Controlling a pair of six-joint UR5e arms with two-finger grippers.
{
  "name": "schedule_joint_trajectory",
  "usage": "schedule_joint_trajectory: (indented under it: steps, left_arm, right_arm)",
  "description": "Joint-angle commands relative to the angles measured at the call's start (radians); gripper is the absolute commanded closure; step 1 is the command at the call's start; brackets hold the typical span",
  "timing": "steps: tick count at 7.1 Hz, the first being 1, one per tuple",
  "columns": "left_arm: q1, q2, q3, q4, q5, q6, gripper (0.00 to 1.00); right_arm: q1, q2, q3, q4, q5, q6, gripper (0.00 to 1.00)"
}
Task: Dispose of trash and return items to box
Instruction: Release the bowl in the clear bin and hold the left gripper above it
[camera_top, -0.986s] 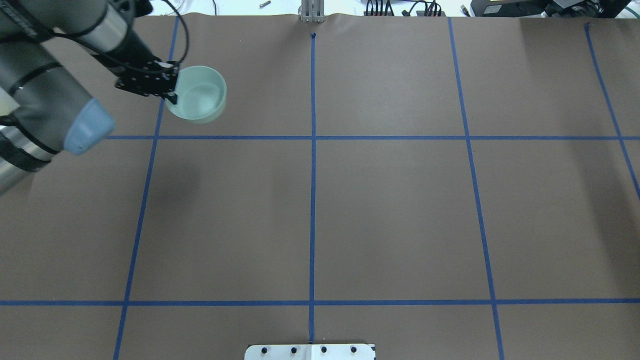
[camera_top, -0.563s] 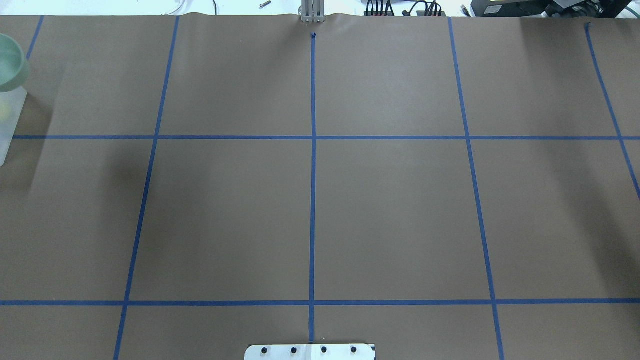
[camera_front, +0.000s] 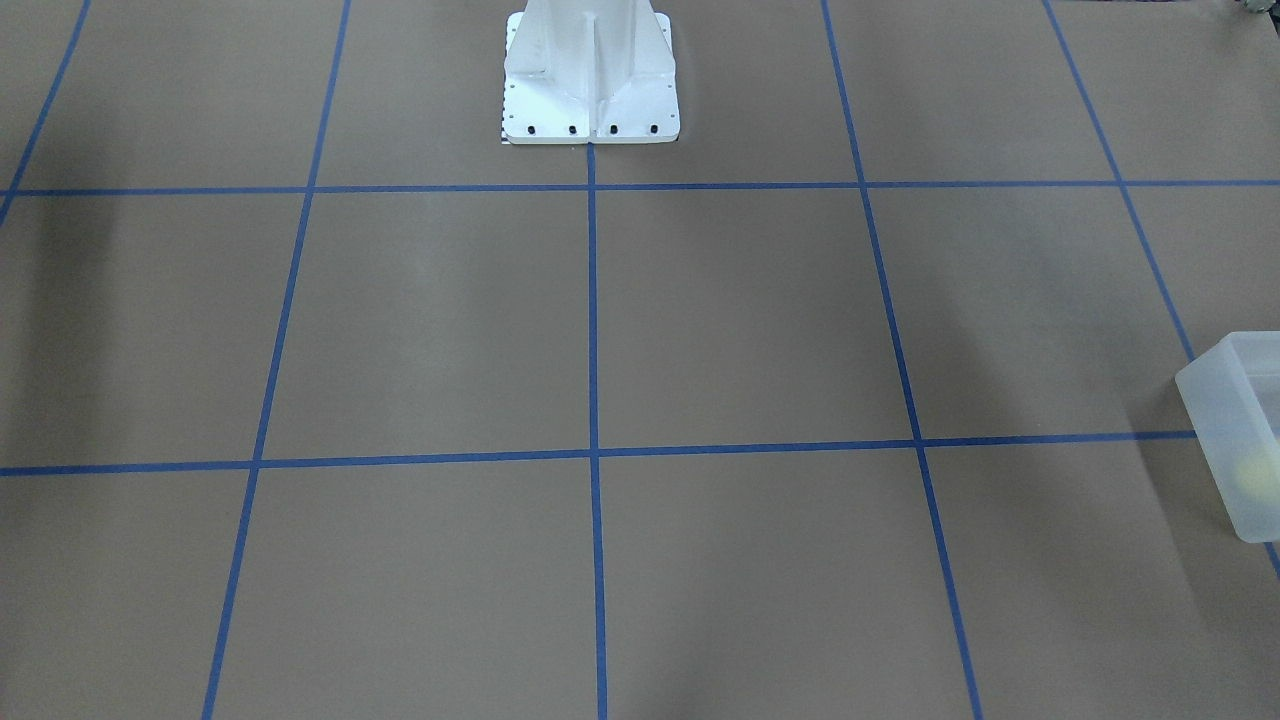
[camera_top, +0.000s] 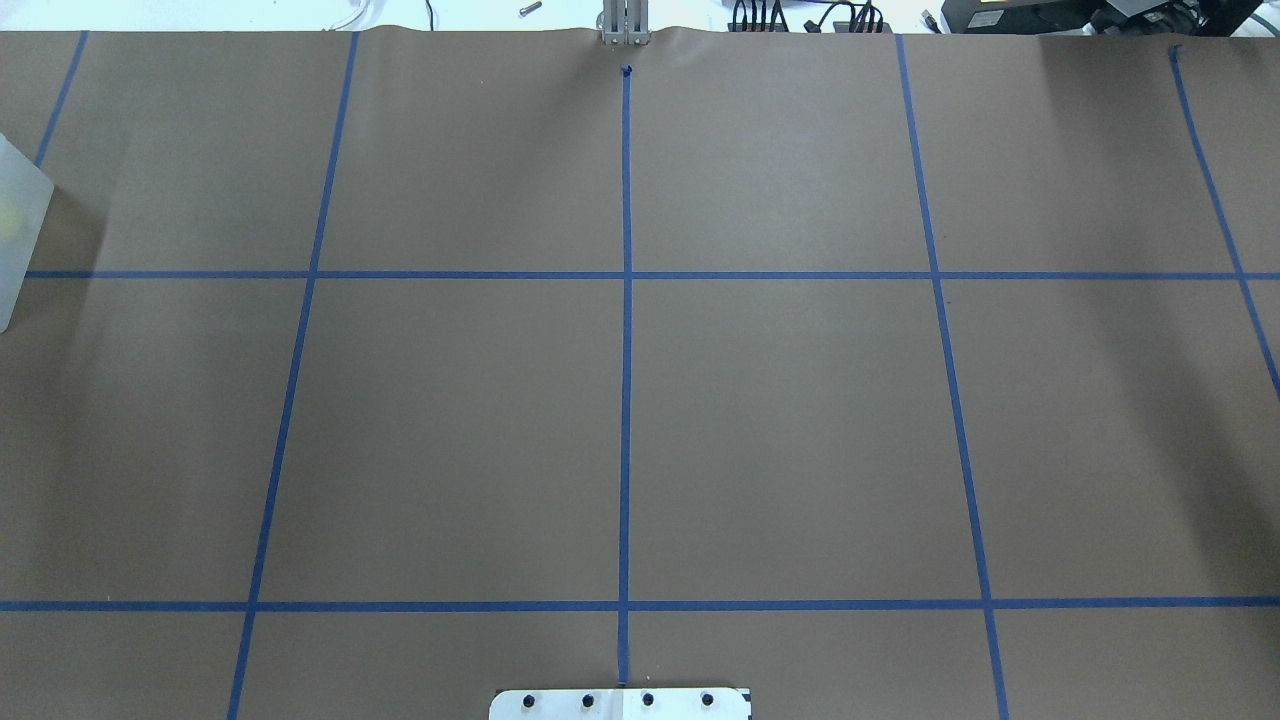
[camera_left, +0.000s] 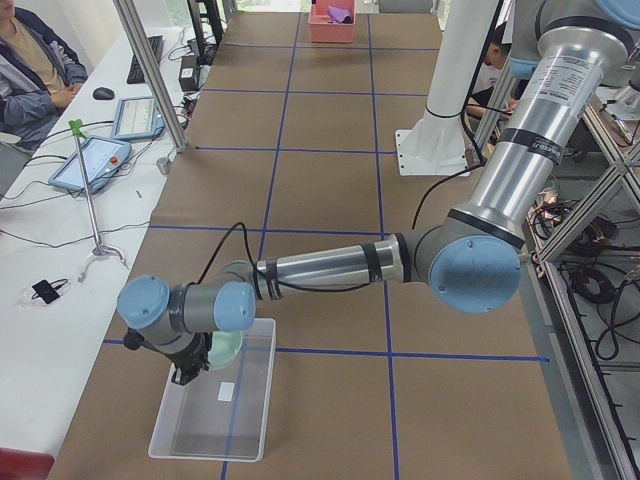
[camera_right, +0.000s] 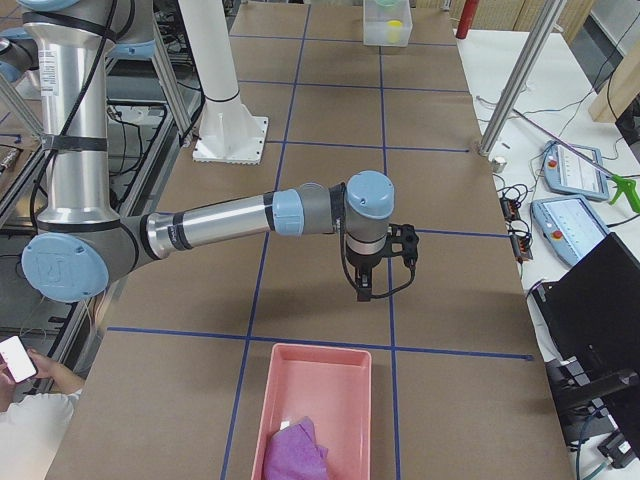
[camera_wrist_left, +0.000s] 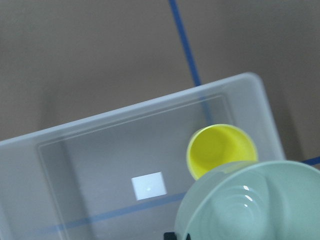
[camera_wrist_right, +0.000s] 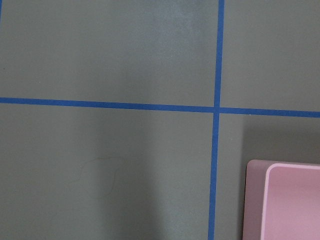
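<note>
In the exterior left view my left gripper (camera_left: 188, 368) holds the mint-green bowl (camera_left: 226, 347) by its rim over the far end of the translucent box (camera_left: 250, 400). In the left wrist view the bowl (camera_wrist_left: 250, 207) hangs above the box (camera_wrist_left: 60, 150), partly covering the yellow cup (camera_wrist_left: 220, 147) that stands upright inside it. The box also shows at the overhead view's left edge (camera_top: 20, 220) and the front view's right edge (camera_front: 1225, 420). My right gripper (camera_right: 364, 290) hangs above bare table; I cannot tell if it is open or shut.
A pink tray (camera_right: 315, 385) holding purple crumpled trash (camera_right: 295, 450) lies near the right gripper; its corner shows in the right wrist view (camera_wrist_right: 290, 200). The white robot base (camera_front: 590, 80) stands at the table's robot side. Blue tape lines grid the brown table.
My left arm has carried the bowl leftward out of the overhead view, past the box's edge. The box has stayed where it was.
</note>
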Motion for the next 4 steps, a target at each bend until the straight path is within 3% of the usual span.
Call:
schedule_joint_trajectory:
  steps: [1, 2, 4]
  left_arm:
    - [-0.003, -0.011, 0.112, -0.071, -0.021, -0.062, 1.00]
    - [0.000, -0.019, 0.137, -0.074, -0.024, -0.069, 1.00]
    - [0.033, -0.034, 0.268, -0.279, -0.023, -0.191, 1.00]
  right_arm:
    - [0.000, -0.003, 0.000, 0.000, 0.001, 0.000, 0.00]
    - [0.000, -0.004, 0.000, 0.000, 0.004, 0.000, 0.00]
    - [-0.002, -0.003, -0.006, 0.000, 0.004, 0.002, 0.00]
